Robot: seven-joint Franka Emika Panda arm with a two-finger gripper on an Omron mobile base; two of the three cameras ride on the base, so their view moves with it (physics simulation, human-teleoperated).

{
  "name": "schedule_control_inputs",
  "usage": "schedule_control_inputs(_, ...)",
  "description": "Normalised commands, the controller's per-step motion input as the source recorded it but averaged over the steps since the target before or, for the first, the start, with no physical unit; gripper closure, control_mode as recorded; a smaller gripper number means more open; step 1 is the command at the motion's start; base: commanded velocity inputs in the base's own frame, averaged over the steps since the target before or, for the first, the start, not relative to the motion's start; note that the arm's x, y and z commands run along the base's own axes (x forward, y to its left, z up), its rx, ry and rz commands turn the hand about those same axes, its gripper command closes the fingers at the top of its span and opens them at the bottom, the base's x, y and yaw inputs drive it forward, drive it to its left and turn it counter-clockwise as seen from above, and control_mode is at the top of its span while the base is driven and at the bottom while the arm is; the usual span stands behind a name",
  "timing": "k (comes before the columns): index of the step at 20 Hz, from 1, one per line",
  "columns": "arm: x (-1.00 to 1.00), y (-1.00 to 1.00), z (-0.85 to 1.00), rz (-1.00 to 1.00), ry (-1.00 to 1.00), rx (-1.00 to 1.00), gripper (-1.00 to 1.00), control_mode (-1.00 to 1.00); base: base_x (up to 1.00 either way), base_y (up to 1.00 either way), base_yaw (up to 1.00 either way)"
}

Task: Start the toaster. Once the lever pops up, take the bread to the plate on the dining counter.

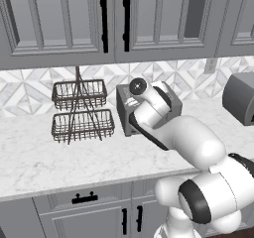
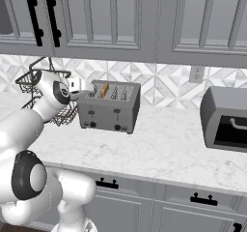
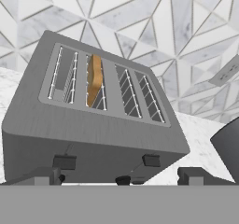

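The grey four-slot toaster (image 3: 93,120) stands on the marble worktop against the tiled wall. The bread (image 3: 94,80), a golden-brown slice, stands upright in the second slot from the left and sticks up a little above it; it also shows as bread (image 2: 104,91) from the right base. Both slider levers (image 3: 64,162) sit about midway up the toaster's front. My gripper (image 3: 119,177) hovers just in front of and above the toaster's front face, open, with nothing between its fingers. From the left base, my arm covers most of the toaster (image 1: 125,114). The plate and the dining counter are out of view.
A two-tier wire basket rack (image 1: 79,110) stands left of the toaster. A larger grey oven box (image 2: 226,117) with a bar handle sits at the right end of the worktop. Wall cabinets hang overhead, and drawer cabinets with dark handles run below the worktop edge.
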Motion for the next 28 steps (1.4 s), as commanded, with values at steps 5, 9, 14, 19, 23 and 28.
schedule_control_inputs(5,0.0,0.0,0.0,0.0,0.0,0.0,-1.0,-1.0,0.0,0.0,0.0)
schedule_control_inputs(9,0.0,0.0,0.0,0.0,0.0,0.0,-1.0,-1.0,0.0,0.0,0.0)
schedule_control_inputs(14,0.0,0.0,0.0,0.0,0.0,0.0,-1.0,-1.0,0.0,0.0,0.0)
schedule_control_inputs(19,0.0,0.0,0.0,0.0,0.0,0.0,-1.0,-1.0,0.0,0.0,0.0)
schedule_control_inputs(23,0.0,0.0,0.0,0.0,0.0,0.0,-1.0,-1.0,0.0,0.0,0.0)
schedule_control_inputs(28,0.0,0.0,0.0,0.0,0.0,0.0,-1.0,-1.0,0.0,0.0,0.0)
